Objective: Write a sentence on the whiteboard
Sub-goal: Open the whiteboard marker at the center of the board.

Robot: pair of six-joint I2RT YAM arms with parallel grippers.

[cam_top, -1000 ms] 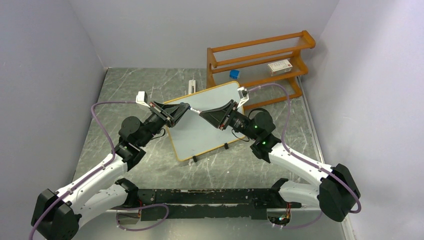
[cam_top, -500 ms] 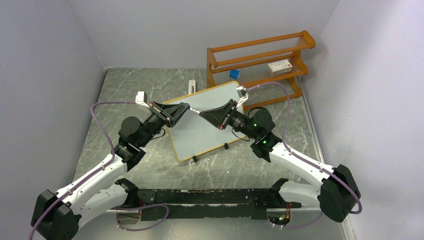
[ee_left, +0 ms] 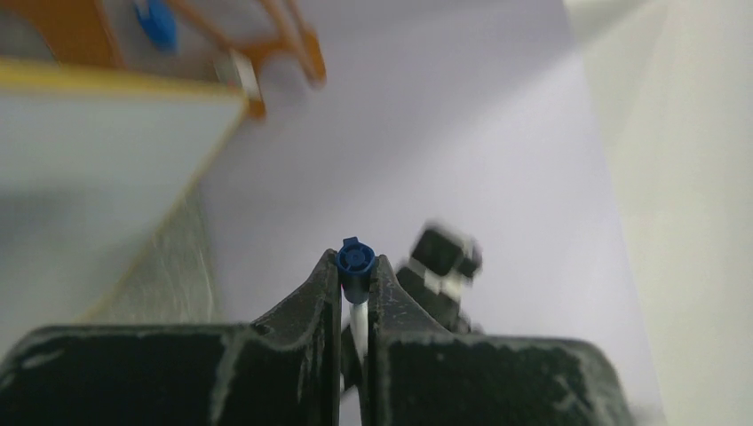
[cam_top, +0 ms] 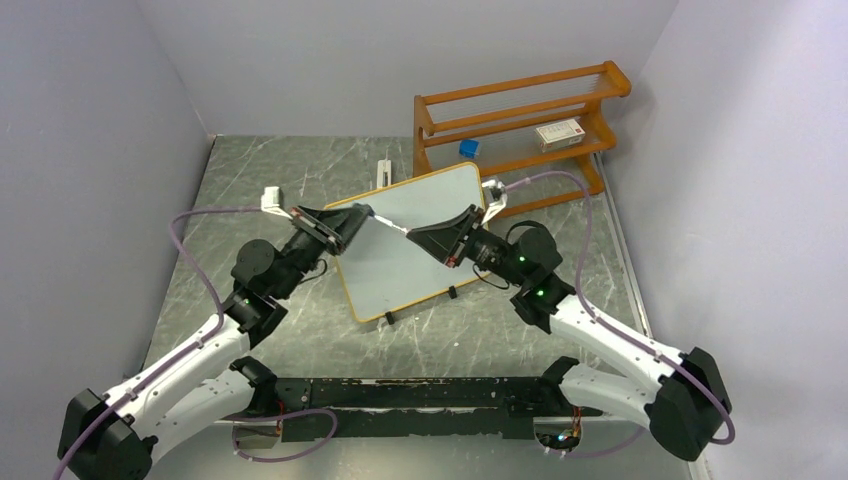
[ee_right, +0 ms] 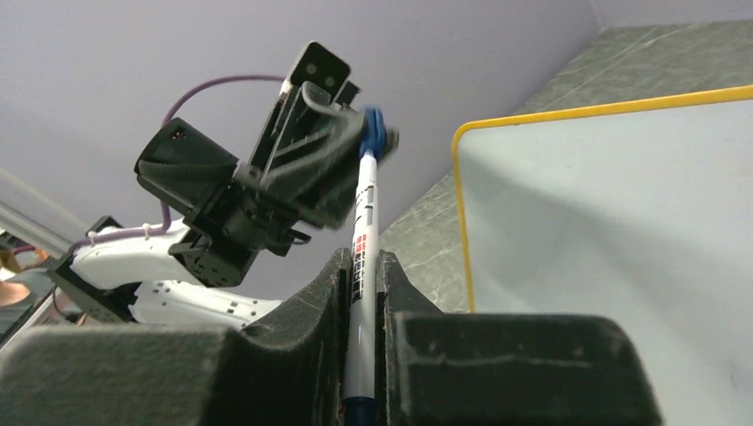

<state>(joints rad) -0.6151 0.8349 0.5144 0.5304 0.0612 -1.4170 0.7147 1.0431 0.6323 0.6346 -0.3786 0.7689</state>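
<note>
Grey, marble-veined desk [cam_top: 300,170] between pale lilac walls. Lying flat at its middle, turned on a diagonal: rectangular white whiteboard [cam_top: 405,275] with thin light-wood frame, rounded corners and small black feet along its near edge. Just beyond the board's far-right corner, towards the back wall, orange wooden shelf rack [cam_top: 520,110] carrying a small white box [cam_top: 558,133] and a small blue object [cam_top: 469,148].

Above the board's far half, both arms meeting tip to tip. Left gripper [cam_top: 362,213] reaching in from the left, black fingers [ee_left: 321,288] closed narrow on the blue cap [ee_left: 355,259] of a slim white marker [cam_top: 388,222]. Right gripper [cam_top: 414,233] reaching in from the right, its fingers pinched tight on the same marker's white barrel, printed in black and red, further down from the cap. Marker raised clear of the board's surface, bridging the two grippers in one straight line. Cap sitting at the barrel's end; whether fully seated or part-way off, impossible to tell.
</note>
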